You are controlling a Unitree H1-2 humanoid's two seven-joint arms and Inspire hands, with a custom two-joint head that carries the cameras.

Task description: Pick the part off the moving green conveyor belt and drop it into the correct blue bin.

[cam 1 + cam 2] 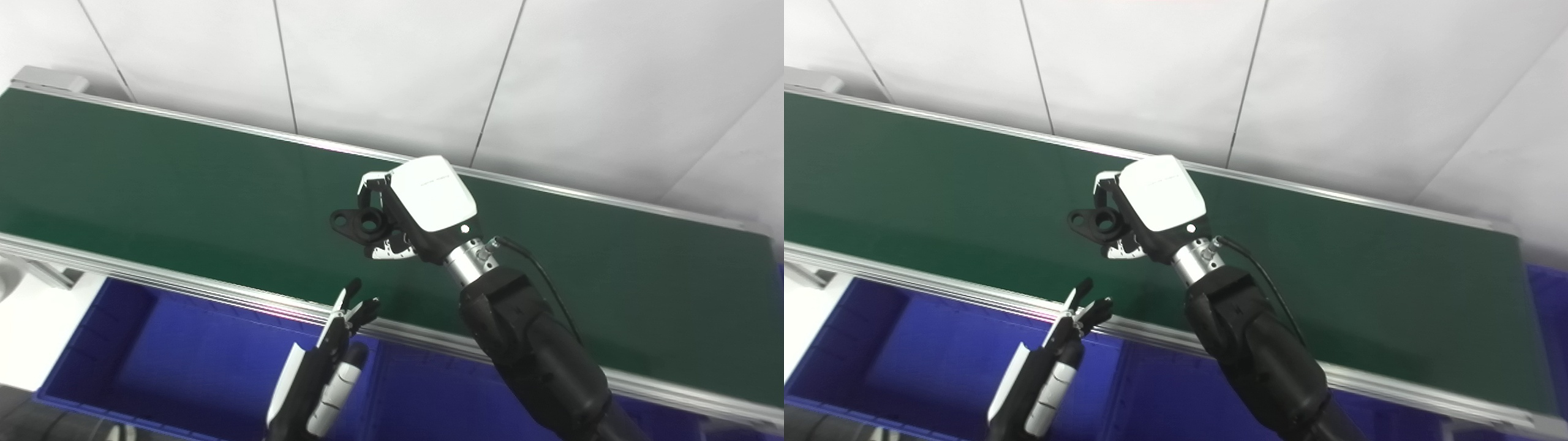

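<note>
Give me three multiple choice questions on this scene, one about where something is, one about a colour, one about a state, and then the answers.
1. Where is the black part?
A. lying in the blue bin
B. held in the right hand above the belt
C. resting on the belt's far rail

2. What colour is the conveyor belt?
A. green
B. grey
C. red

3. What is the left hand doing?
A. gripping the part
B. pressing down on the belt
C. holding nothing, fingers extended

Answers:
1 B, the right hand has its fingers closed around the part over the belt.
2 A, the belt surface is dark green.
3 C, it sits over the blue bin with nothing in it.
</note>
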